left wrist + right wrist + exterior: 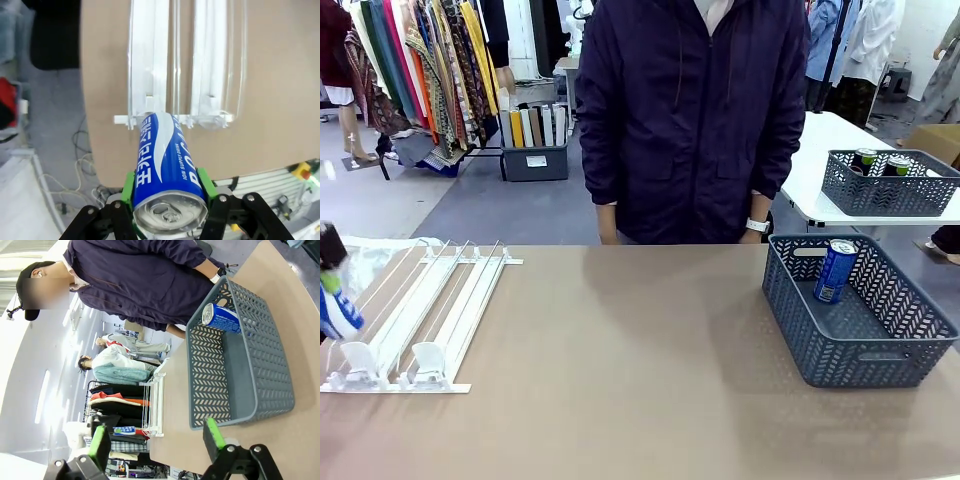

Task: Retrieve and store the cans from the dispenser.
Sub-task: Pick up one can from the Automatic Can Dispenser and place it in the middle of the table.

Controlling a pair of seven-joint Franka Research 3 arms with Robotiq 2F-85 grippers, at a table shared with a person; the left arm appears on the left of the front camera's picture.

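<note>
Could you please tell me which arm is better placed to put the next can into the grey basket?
Left: its fingers already clamp a blue can; the right gripper hovers open and empty.

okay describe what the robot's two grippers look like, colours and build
Both match: the left gripper and right gripper have black, jointed linkage fingers with round pivot pins, each tipped with a bright green pad. No cables or markings are visible on them.

A person in a dark jacket (690, 110) stands across the tan table (640, 380); clothes rack (420, 70) behind.
</note>
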